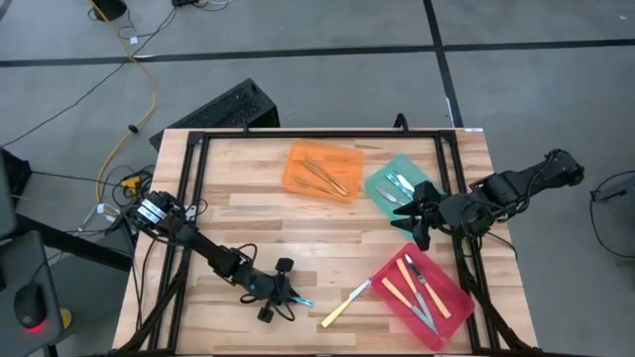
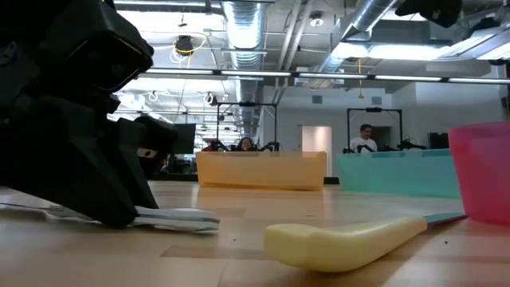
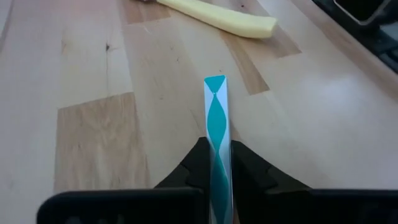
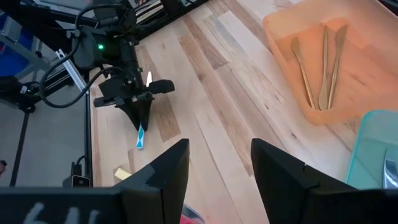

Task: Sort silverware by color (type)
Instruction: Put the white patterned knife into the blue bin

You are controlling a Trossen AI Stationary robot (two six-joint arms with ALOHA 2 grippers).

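- Nearest the front edge of the desk (image 1: 248,213), the left hand (image 1: 288,295) is clenched on a blue-handled utensil (image 3: 217,124), gripping it low at the wooden surface. The teal handle sticks out past the fingers (image 3: 249,171), toward the red tray (image 1: 451,315).
- Just beside that utensil, between it and the red tray, a yellow-handled utensil (image 1: 344,302) lies loose on the wood, not yet sorted.
- The red tray sits at the front right corner and holds several yellow-orange-handled pieces with silver heads (image 1: 417,288).
- Farther back from the red tray, the right hand (image 1: 412,213) hovers over the edge of the green tray (image 1: 382,177), fingers spread and holding nothing. That tray already holds a few blue-handled pieces (image 1: 399,185).
- Farthest back, left of the green tray, the orange tray (image 1: 296,159) holds the gold utensils (image 1: 322,174).
- Judging from this, sorting looks nearly finished: two utensils remain outside the trays, one in the left hand's grip and one lying free.
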